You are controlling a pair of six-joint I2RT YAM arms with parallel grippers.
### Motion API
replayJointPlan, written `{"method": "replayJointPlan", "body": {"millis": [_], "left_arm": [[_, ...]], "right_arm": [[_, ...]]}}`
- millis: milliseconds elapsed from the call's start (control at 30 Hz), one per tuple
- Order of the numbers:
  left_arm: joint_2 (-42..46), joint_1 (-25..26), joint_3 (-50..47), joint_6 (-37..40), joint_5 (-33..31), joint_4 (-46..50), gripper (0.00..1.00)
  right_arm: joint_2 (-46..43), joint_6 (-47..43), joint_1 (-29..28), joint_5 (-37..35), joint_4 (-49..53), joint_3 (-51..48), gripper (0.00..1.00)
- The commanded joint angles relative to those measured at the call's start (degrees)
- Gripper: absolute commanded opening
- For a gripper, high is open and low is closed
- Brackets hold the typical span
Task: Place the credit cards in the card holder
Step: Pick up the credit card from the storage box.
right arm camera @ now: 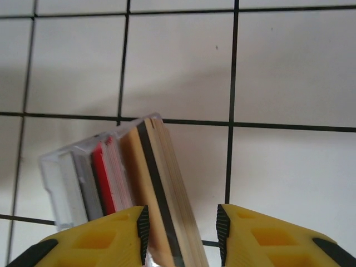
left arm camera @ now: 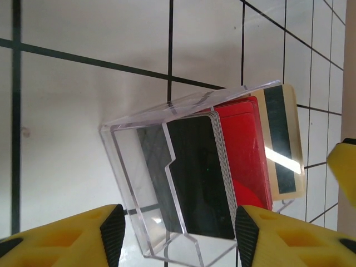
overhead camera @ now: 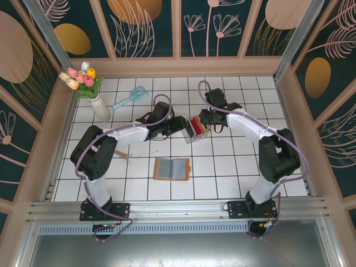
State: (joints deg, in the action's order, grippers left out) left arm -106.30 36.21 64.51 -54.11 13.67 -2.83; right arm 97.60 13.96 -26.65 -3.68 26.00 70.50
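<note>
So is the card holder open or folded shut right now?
Open. The card holder lies spread flat on the tiled table, its light blue lining facing up inside the orange-brown edge.

White tiles (overhead camera: 233, 167) with dark grout lie under my left gripper (left arm camera: 181, 231). Beyond it stand dark teal walls (overhead camera: 222, 39) with gold leaf patterns.
</note>
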Motion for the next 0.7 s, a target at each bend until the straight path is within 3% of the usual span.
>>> {"method": "replayJointPlan", "body": {"millis": [0,367,667], "left_arm": [[-2.03,-0.08,2.11,-0.21,1.69,-0.24,0.57],[-6.41,-0.06,1.94,-0.92,4.44,-3.13,0.56],[-7.57,-0.06,0.56,-1.21,3.46,-3.15,0.53]], "right_arm": [[2.12,-3.93,0.31,-0.89,4.28,3.43,0.42],[6.34,-5.03,0.22,0.68,4.85,4.65,0.46],[8.24,-5.87,-1.68,-9.37,7.18,6.88,0.47]]}}
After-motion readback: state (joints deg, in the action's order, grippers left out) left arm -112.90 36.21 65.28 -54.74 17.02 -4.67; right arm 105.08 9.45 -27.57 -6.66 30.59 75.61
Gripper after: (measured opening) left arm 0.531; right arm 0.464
